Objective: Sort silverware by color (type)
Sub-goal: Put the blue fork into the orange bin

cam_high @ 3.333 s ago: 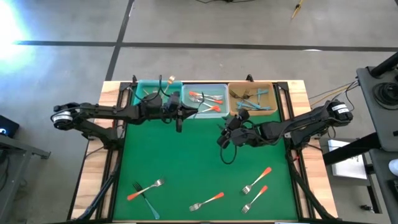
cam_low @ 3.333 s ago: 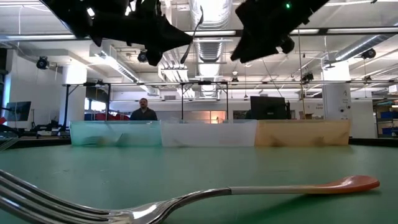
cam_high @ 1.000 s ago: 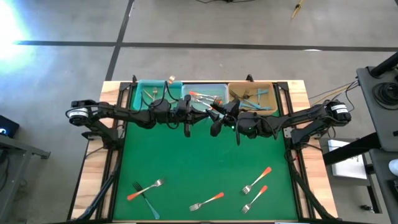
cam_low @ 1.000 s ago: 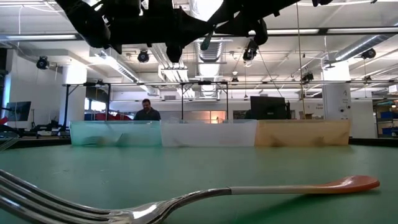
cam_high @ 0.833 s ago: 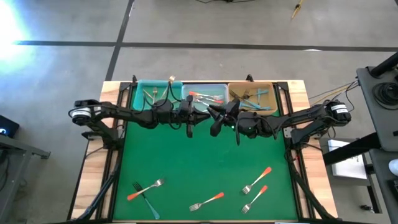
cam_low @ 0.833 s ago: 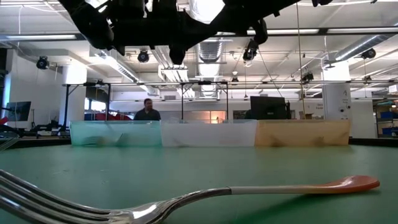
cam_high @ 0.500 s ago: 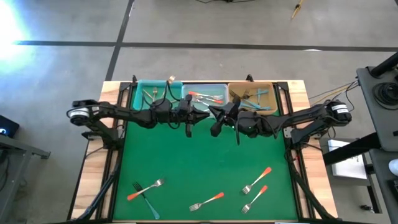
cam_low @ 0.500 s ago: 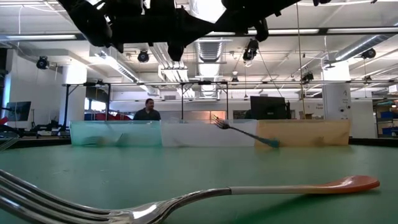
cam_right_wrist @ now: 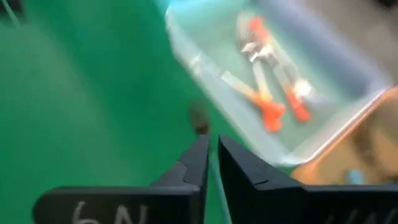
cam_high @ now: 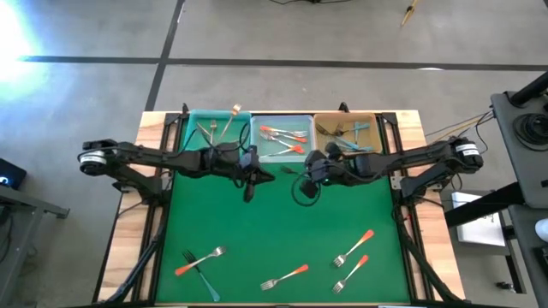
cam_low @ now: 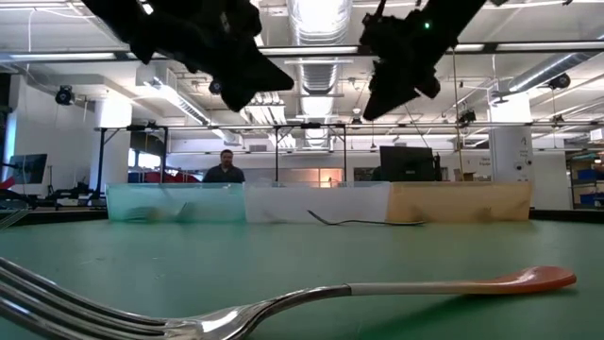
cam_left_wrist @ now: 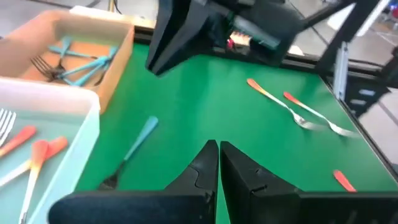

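Note:
A teal-handled fork [cam_left_wrist: 132, 151] lies flat on the green mat just in front of the clear bin, also seen low in front of the bins [cam_low: 351, 222]. My left gripper [cam_left_wrist: 219, 149] hovers shut above the mat, left of that fork. My right gripper [cam_right_wrist: 211, 146] hovers shut above the same spot, right of the fork, with nothing between its fingers. Gold forks lie in the teal bin [cam_high: 199, 120], orange-handled ones in the clear bin [cam_high: 257, 144], teal-handled ones in the tan bin [cam_high: 375, 128].
Near the mat's front edge lie more forks: an orange-handled one crossed with a teal one [cam_high: 199, 260], one in the middle [cam_high: 286, 275], and two at the right [cam_high: 354, 248]. The three bins line the far edge. Bare mat lies between the bins and those forks.
The teal-handled fork was in the air in front of the bins half a second ago and has fallen flat onto the mat before them. Both grippers have tipped downward. My left gripper has sunk and come slightly toward the table's front, and my right gripper has sunk a little.

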Controlling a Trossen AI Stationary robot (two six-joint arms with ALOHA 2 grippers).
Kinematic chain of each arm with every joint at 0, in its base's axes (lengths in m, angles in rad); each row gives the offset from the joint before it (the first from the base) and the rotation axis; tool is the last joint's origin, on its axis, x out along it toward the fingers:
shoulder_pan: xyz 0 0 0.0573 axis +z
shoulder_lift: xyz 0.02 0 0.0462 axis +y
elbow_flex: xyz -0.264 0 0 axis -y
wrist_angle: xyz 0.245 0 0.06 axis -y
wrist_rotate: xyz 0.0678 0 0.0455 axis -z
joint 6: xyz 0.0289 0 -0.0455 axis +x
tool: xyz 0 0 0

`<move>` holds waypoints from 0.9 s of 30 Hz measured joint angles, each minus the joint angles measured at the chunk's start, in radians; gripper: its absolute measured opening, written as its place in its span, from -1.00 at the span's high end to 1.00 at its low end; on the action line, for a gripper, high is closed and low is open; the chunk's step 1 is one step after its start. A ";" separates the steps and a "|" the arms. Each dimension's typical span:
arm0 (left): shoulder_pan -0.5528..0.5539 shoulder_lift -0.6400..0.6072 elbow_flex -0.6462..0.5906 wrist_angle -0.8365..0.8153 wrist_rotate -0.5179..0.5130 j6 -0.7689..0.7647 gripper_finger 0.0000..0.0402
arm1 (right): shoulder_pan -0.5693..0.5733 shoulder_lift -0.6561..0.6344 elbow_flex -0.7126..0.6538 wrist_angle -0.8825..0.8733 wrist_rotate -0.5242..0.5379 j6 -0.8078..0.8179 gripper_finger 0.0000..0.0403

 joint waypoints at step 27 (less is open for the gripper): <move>-0.175 -0.357 0.000 -0.189 -0.049 -0.045 1.00 | -0.221 0.483 0.199 -0.110 -0.311 -0.270 0.48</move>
